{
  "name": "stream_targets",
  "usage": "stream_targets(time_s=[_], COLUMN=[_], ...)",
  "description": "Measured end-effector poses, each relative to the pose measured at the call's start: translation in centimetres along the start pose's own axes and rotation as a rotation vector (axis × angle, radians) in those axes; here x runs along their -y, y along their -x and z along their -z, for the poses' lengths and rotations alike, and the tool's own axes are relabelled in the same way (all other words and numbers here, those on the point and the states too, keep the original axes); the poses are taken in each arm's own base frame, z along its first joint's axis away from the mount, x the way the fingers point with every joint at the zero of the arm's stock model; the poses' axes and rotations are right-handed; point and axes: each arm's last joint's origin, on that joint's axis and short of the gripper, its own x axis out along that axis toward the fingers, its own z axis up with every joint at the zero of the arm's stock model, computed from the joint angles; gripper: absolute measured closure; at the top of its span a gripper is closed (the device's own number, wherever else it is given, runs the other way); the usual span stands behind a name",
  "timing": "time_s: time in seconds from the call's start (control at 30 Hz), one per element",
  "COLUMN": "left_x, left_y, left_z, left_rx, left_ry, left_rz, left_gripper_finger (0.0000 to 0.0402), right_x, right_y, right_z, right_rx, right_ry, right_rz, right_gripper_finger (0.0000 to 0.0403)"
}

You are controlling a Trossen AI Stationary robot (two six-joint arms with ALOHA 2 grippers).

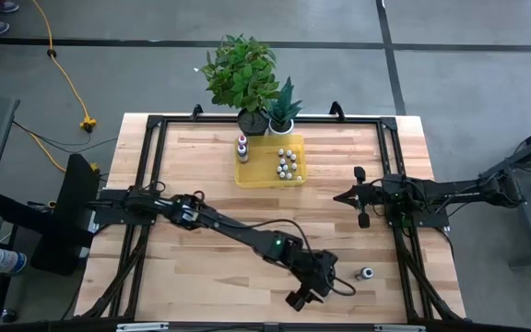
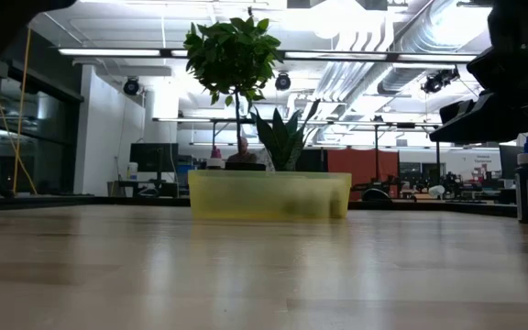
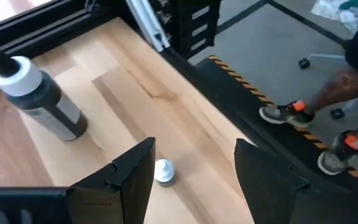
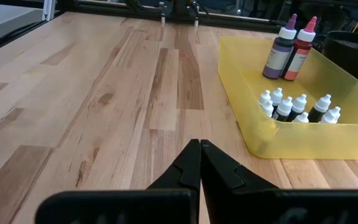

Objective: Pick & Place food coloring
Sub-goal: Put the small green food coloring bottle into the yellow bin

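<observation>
The left gripper (image 1: 300, 297) hangs low at the table's near edge, and from overhead its fingers are hard to read — but the left wrist view settles it: the fingers (image 3: 132, 177) stand partly open, nothing between them but bare wood and a small whitish cap-like piece (image 3: 163, 171) whose nature stays unclear. Just beside it stands a lone dark bottle (image 1: 366, 273) with a white cap, upright on the table (image 1: 201, 184), near the right front corner. In the low view that bottle is cut off at the picture's right edge.

The rest of the food coloring sits in the yellow tray (image 1: 252, 175) at the far side — tiny white-capped bottles (image 1: 287, 162) clustered together, two taller bottles (image 1: 242, 146) in the tray's corner, one purple and one red in the right wrist view. Two potted plants (image 1: 252, 78) stand just behind the tray.

The right gripper (image 1: 359, 195) waits at the right, fingers pressed together, well apart from the tray. Beyond the table edge, a person's shoes (image 3: 281, 114) show on the floor.
</observation>
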Motion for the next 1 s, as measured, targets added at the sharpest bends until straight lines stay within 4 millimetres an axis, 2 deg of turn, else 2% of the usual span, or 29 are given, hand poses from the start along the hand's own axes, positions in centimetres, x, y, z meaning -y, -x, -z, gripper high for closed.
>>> stream_targets(time_s=[0.27, 0.63, 0.77, 1.0], left_x=[-0.3, -0.9, -1.2, -1.2], left_y=[-2.5, -3.9, -4.8, -5.0], left_z=[2.1, 3.0, 4.1, 4.3], left_rx=[-0.028, 0.019, 0.008, 0.016], left_ry=[0.003, -0.027, -0.015, -0.016], left_rz=[-0.056, -0.066, -0.052, -0.052], left_gripper_finger=[0.019, 0.019, 0.019, 0.019], right_x=[0.0, 0.0, 0.0, 0.0], right_y=[0.0, 0.0, 0.0, 0.0], right_z=[0.0, 0.0, 0.0, 0.0], right_rx=[0.001, 0.001, 0.001, 0.001], right_ry=[0.0, 0.0, 0.0, 0.0], right_rz=[0.0, 0.0, 0.0, 0.0], right_gripper_finger=[0.0402, 0.0402, 0.0402, 0.0402])
